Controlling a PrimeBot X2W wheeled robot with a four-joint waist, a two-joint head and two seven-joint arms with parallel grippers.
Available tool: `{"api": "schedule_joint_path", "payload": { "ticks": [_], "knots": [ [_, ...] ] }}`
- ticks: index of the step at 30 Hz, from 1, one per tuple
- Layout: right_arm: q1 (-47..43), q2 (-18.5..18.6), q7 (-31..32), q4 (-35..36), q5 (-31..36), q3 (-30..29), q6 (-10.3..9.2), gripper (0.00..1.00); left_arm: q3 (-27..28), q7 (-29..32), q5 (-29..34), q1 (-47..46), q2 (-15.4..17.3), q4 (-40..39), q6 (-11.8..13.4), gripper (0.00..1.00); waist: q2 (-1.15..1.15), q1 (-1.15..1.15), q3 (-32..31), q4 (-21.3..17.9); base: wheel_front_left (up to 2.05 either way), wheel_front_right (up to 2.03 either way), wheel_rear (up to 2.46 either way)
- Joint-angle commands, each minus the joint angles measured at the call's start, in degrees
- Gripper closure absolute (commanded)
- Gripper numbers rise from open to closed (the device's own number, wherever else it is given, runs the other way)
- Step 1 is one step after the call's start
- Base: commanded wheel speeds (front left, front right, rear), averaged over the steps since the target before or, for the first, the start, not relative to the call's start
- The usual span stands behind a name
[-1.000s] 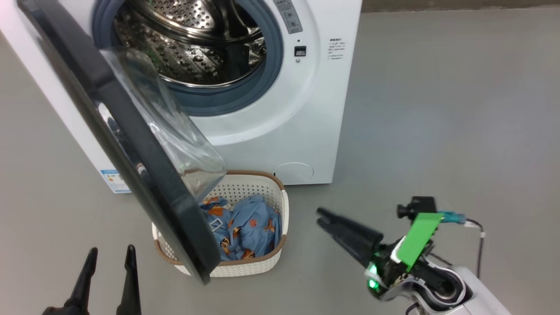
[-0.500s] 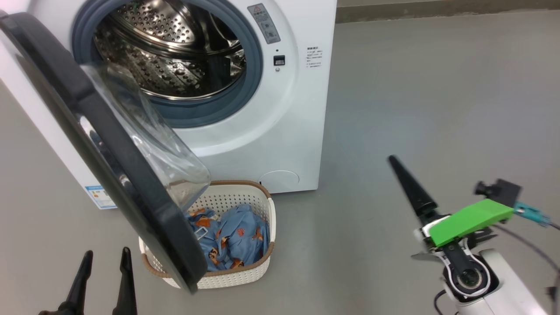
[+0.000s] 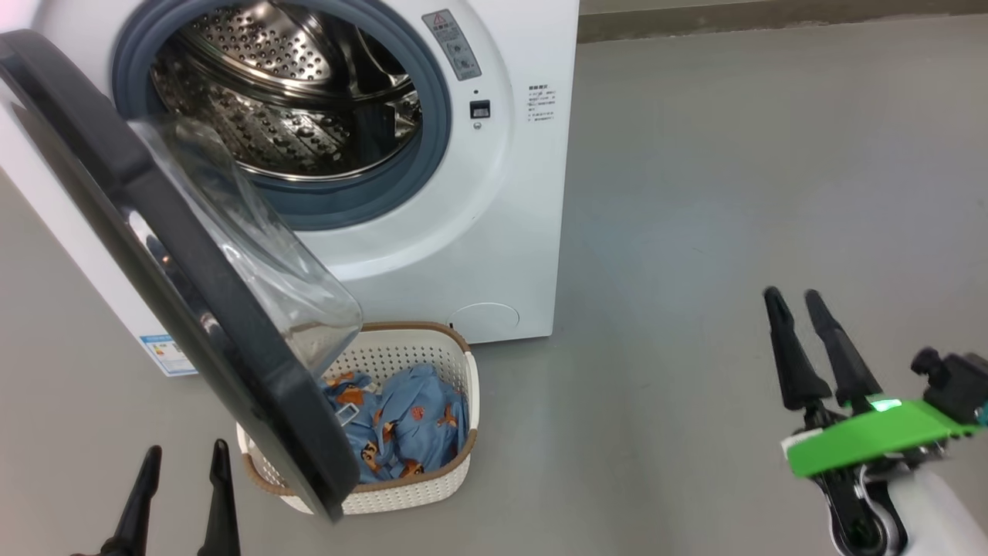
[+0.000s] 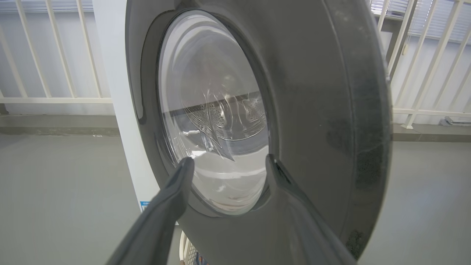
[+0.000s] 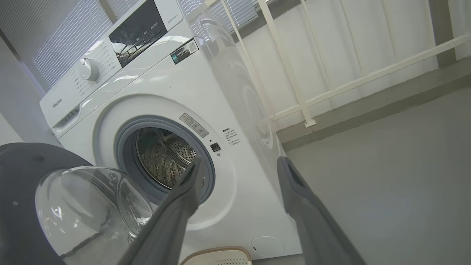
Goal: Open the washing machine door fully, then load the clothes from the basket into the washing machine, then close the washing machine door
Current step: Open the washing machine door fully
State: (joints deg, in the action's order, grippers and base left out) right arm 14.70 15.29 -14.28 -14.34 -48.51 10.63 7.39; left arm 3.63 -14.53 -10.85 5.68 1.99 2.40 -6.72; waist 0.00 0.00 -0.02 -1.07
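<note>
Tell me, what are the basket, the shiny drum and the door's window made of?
The basket looks like cream plastic, matte, with neat moulded holes. The drum looks like steel: silvery, shiny, punched with little holes. The door's window is clear and glossy with bright reflections, probably glass, though clear plastic could look alike.
</note>
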Motion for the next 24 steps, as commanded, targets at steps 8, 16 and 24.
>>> {"api": "schedule_joint_path", "payload": {
  "ticks": [8, 16, 24],
  "knots": [
    [-8.3, -3.5, -0.7, 6.6, 21.3, -6.4, 0.10, 0.00, 1.4, -0.5, -0.2, -0.4, 0.9, -1.7, 1.5, 0.00, 0.00, 0.00, 0.0, 0.2, 0.00, 0.00, 0.00],
    [-11.3, -5.7, -0.7, 8.6, 32.8, -8.8, 0.10, 0.00, 0.2, -0.5, 0.3, 0.2, 0.9, -1.6, 2.1, 0.00, 0.00, 0.00, 0.0, 0.7, 0.00, 0.00, 0.00],
    [-12.8, -7.7, -0.7, 7.5, 42.3, -11.2, 0.10, 0.00, -1.0, -0.5, 0.7, 0.8, 0.9, -0.5, 2.1, 0.00, 0.00, 0.00, -0.2, 1.3, 0.00, 0.00, 0.00]
  ]
}}
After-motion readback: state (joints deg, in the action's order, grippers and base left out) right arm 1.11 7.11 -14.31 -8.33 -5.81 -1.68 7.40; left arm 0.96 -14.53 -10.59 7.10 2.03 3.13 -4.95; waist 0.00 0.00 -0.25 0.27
